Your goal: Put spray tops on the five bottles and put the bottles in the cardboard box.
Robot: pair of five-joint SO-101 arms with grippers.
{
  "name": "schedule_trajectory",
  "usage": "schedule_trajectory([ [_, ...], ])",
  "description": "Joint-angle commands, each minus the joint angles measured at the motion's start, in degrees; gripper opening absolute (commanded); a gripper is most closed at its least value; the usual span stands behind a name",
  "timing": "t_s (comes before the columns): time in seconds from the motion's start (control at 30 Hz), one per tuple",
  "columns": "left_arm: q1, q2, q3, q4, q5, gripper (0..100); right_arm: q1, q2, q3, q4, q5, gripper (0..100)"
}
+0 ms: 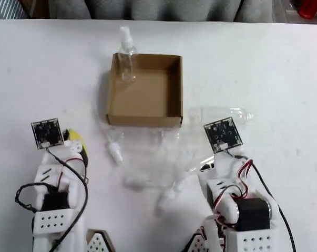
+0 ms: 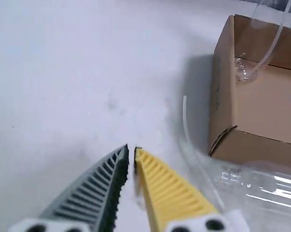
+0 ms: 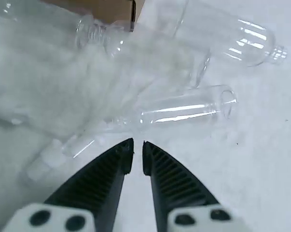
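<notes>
Matt cardboard box (image 1: 145, 120), glossy clear plastic bottles (image 3: 184, 110).

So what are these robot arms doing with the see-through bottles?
Both arms sit at the near edge of the white table. The left gripper and the right gripper are shut and hold nothing. One clear plastic bottle with a spray top leans in the brown cardboard box. Other clear bottles and a loose white spray top lie on the table before the box.

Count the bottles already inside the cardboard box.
1: a bottle with its spray top stands in the far corner of the cardboard box, left arm's side. None seems hidden.
</notes>
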Motion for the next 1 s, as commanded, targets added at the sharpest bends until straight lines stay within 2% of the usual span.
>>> schedule_trajectory([
  [0.0,2.2,-1.1,-0.3,1.0,-0.5,2,-1.1,8.6,-4.0,-1.2,2.7,1.5],
  [0.1,2.3,-1.1,-0.3,0.9,-0.5,2,-5.8,18.2,-9.1,-2.9,1.7,1.5],
  [0.23,2.4,-1.1,-0.3,0.6,-0.5,2,-10.9,33.5,-24.1,-2.2,-0.8,1.5],
  [0.4,2.4,-1.1,-0.4,0.4,-0.5,2,-15.3,51.7,-46.2,4.8,-8.4,1.5],
  [0.5,2.3,-1.1,-0.4,0.4,-0.5,2,-17.9,60.3,-54.3,7.3,-11.4,1.5],
  [0.87,2.4,-0.8,-0.9,1.0,-0.4,2,-19.6,77.3,-62.3,5.6,-20.5,1.5],
  [0.97,2.4,-0.7,-2.5,4.5,-0.4,2,-19.5,79.6,-62.3,3.5,-20.9,1.5],
])
